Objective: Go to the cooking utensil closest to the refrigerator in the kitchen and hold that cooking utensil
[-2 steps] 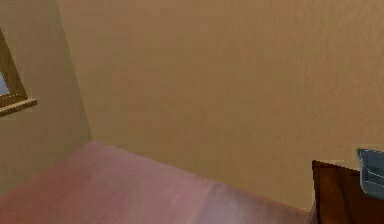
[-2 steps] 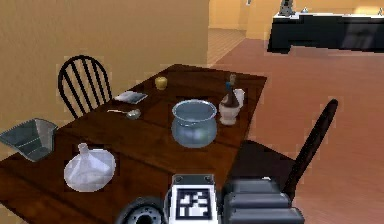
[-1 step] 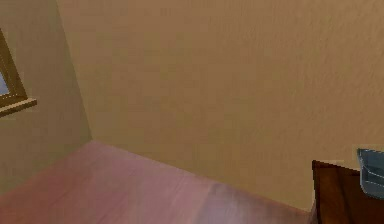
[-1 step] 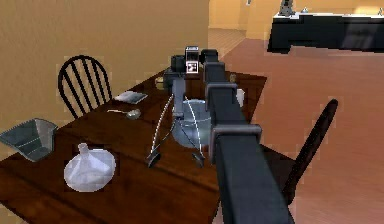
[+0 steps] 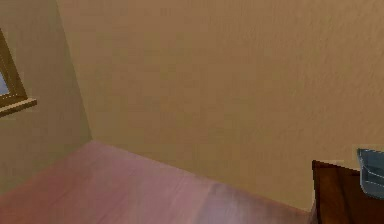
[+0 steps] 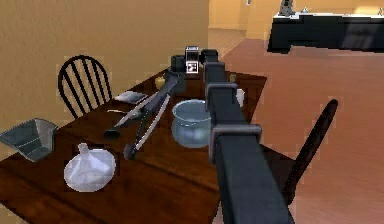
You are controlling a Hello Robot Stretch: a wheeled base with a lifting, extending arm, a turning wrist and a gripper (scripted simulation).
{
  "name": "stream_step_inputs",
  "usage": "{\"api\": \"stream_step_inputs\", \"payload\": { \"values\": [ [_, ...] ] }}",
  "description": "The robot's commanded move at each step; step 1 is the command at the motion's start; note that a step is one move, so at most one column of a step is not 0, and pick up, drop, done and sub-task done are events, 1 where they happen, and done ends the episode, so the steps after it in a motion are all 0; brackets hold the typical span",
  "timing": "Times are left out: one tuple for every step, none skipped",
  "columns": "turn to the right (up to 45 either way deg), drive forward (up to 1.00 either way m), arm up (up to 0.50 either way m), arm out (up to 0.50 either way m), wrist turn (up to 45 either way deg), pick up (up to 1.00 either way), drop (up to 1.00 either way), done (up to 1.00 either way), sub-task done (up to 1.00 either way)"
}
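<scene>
gripper (image 6: 126,140): at the arm's (image 6: 232,140) far end, fingers slanting toward 7 o'clock low over the dark table (image 6: 60,190); grip width cannot be told, nor whether it holds anything
cooking utensil: cannot pick it out for sure; nothing near the fingers reads clearly as one
glass bowl (image 6: 190,122): on the table at 3 o'clock of the gripper, just beside the arm
pale dish (image 6: 90,168): 7 o'clock of the gripper, near it
grey tub (image 6: 30,138): 9 o'clock, well apart, at the table's edge; it turns up again at 4 o'clock in the forward view
flat pale thing (image 6: 130,97): 12 o'clock of the gripper
chair (image 6: 82,80): behind the table, 10 o'clock
kitchen counter (image 6: 330,32): far off, 1 o'clock in the arm side view
forward view: plain wall (image 5: 220,80), pinkish floor (image 5: 120,190)
done: arm is out over a table
left: probably confirming the utensil, then gripping and lifting it clear; no lift visible yet
</scene>
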Motion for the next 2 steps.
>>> {"api": "stream_step_inputs", "payload": {
  "values": [
    [0.0,0.00,0.00,0.00,45.0,0.00,0.00,0.00,0.00],
    [0.0,0.00,0.00,0.00,45.0,0.00,0.00,0.00,0.00]
  ]
}}
